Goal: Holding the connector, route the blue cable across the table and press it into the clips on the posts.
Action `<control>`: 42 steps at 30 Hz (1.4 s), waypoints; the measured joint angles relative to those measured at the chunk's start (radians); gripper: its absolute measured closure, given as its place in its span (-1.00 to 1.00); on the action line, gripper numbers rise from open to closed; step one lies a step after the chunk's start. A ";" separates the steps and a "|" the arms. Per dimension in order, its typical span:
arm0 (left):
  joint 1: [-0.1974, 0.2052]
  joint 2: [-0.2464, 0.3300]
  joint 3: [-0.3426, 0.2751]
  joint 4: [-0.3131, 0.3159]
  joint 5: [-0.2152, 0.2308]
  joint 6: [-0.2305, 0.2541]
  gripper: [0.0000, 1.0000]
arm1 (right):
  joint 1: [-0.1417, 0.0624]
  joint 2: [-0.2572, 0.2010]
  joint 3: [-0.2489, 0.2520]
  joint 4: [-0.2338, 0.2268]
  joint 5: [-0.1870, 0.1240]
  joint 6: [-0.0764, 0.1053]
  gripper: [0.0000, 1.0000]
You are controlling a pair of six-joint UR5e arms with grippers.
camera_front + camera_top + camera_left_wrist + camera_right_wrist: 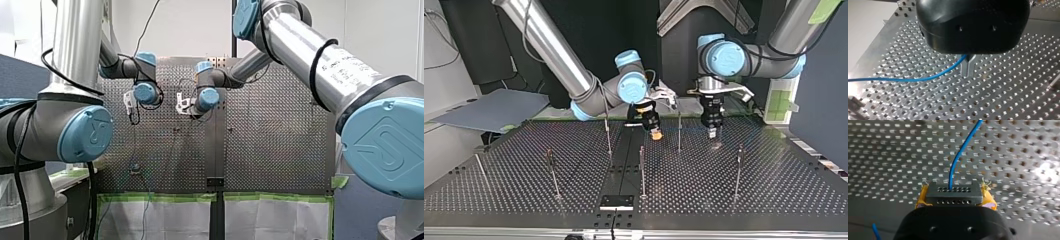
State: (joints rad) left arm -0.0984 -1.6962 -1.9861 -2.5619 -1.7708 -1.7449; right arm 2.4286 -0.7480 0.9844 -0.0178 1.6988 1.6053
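My right tool [955,193] clamps the connector [954,197], left tool [968,68] pinches blue cable [923,79] near the connector; uneven pulling could yank cable free.

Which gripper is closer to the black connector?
Right. My right gripper holds the connector between its yellow pads; my left gripper pinches the blue cable farther along, apart from it.

Metal table [1010,100] looks shiny, blue cable [910,80] glossy
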 joint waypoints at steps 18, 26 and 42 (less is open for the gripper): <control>-0.033 -0.118 -0.162 0.107 -0.025 -0.020 1.00 | 0.008 -0.023 0.079 0.001 0.001 -0.008 1.00; -0.044 -0.175 -0.224 0.159 0.005 -0.028 1.00 | 0.008 -0.037 0.127 0.000 -0.001 -0.012 1.00; -0.033 -0.197 -0.165 0.197 0.052 -0.043 1.00 | -0.011 -0.028 0.161 -0.018 -0.030 -0.007 1.00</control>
State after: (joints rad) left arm -0.1312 -1.8933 -2.1510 -2.3653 -1.7190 -1.7879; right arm 2.4172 -0.7755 1.1451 -0.0357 1.6691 1.5988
